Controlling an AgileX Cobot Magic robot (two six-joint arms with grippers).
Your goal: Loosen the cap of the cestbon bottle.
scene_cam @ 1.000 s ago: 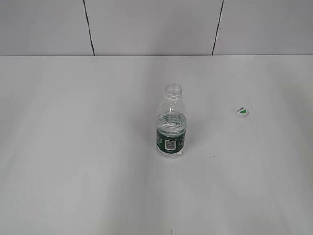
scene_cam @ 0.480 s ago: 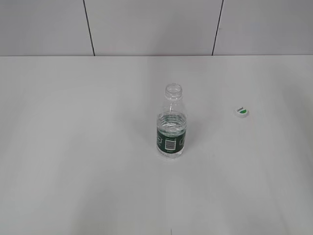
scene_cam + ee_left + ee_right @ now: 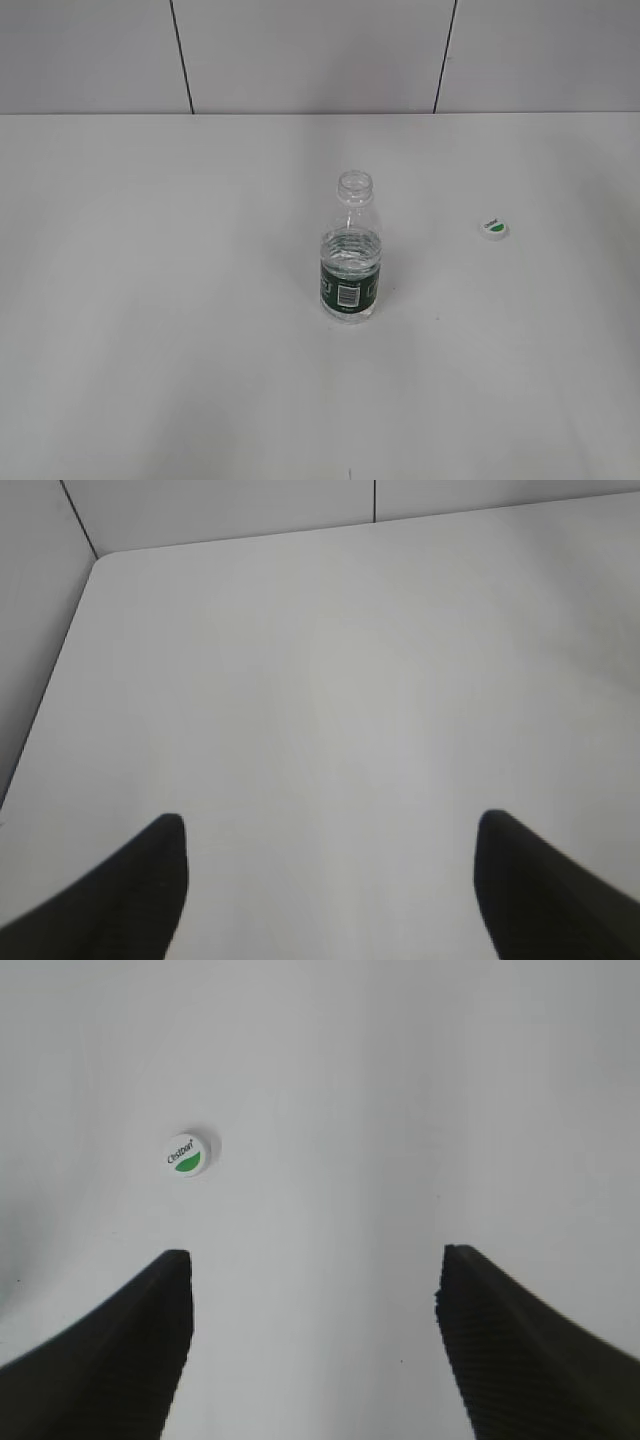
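Observation:
The cestbon bottle (image 3: 351, 250) stands upright at the middle of the white table (image 3: 150, 300), clear with a dark green label, its neck open with no cap on it. The cap (image 3: 494, 229) lies on the table to the bottle's right, top up; it also shows in the right wrist view (image 3: 188, 1153), white with a green mark. My right gripper (image 3: 312, 1260) is open and empty, above the table, with the cap ahead to its left. My left gripper (image 3: 330, 825) is open and empty over bare table. Neither gripper shows in the exterior view.
A grey panelled wall (image 3: 320, 55) runs behind the table's far edge. The left wrist view shows the table's far left corner (image 3: 100, 560) and its left edge.

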